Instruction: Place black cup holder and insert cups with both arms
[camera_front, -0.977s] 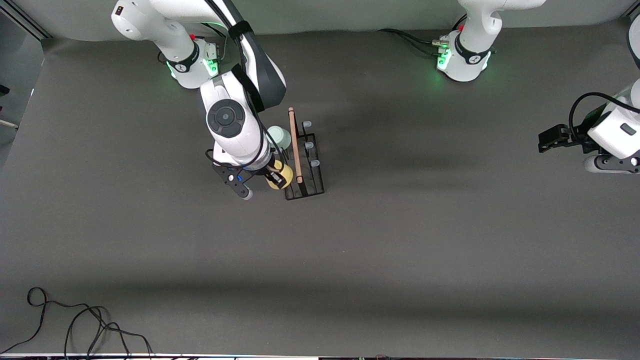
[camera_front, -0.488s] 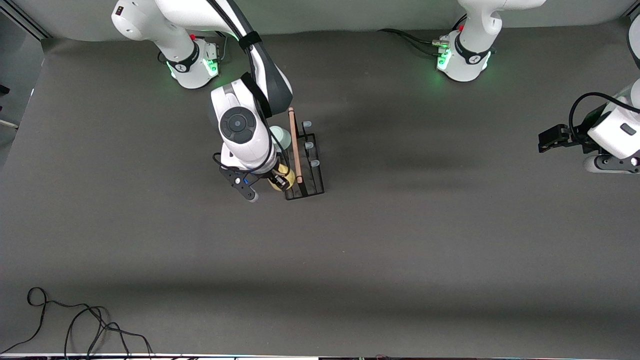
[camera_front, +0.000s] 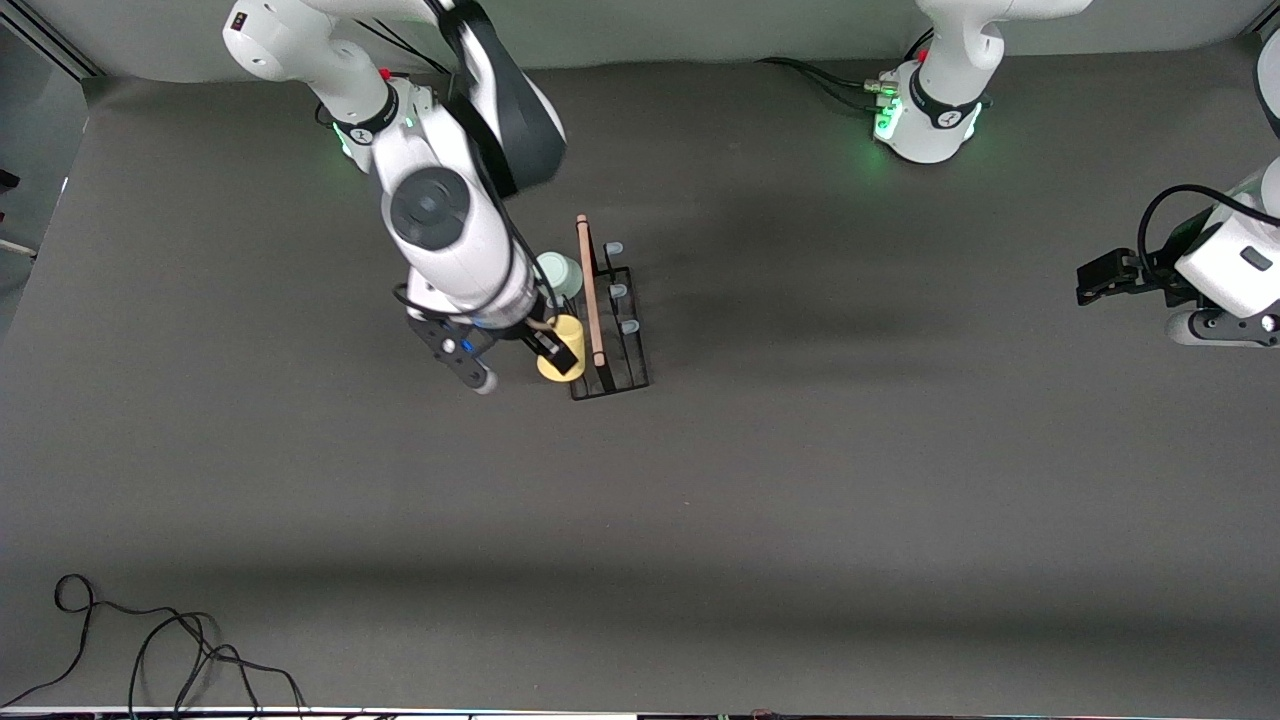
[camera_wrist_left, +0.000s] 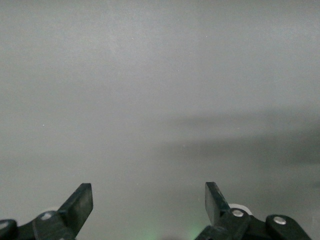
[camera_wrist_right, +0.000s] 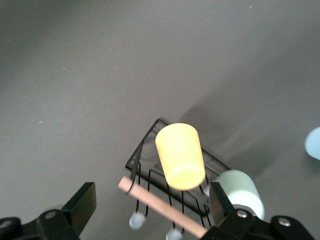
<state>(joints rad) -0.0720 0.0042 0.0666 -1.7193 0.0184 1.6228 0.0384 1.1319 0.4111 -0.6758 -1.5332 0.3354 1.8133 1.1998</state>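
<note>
The right arm reaches down from its base at the top of the front view, and the right gripper (camera_front: 520, 362) hangs over the table (camera_front: 800, 480) just beside the black cup holder (camera_front: 612, 335), on the rack's side toward the right arm's end of the table. Its fingers (camera_wrist_right: 82, 202) stand wide apart with nothing between them; in the right wrist view the yellow cup (camera_wrist_right: 181, 156) sits free of both fingers, upside down on a peg of the rack, tilted, its closed bottom pointing out and up. On the same row of the rack, farther from the front camera, the pale green cup (camera_front: 558, 274) also sits upside down on a peg. The rack stands upright on the table, its wooden rod (camera_front: 590, 290) running along the top, and three pale-tipped pegs (camera_front: 619, 292) on the side toward the left arm's end are bare. A light blue cup (camera_wrist_right: 313, 142) shows only at the edge of the right wrist view, on the table near the rack. The left arm waits at its end of the table, and the left gripper (camera_front: 1098, 280) is held above the bare surface with its fingers (camera_wrist_left: 80, 205) spread apart and empty
</note>
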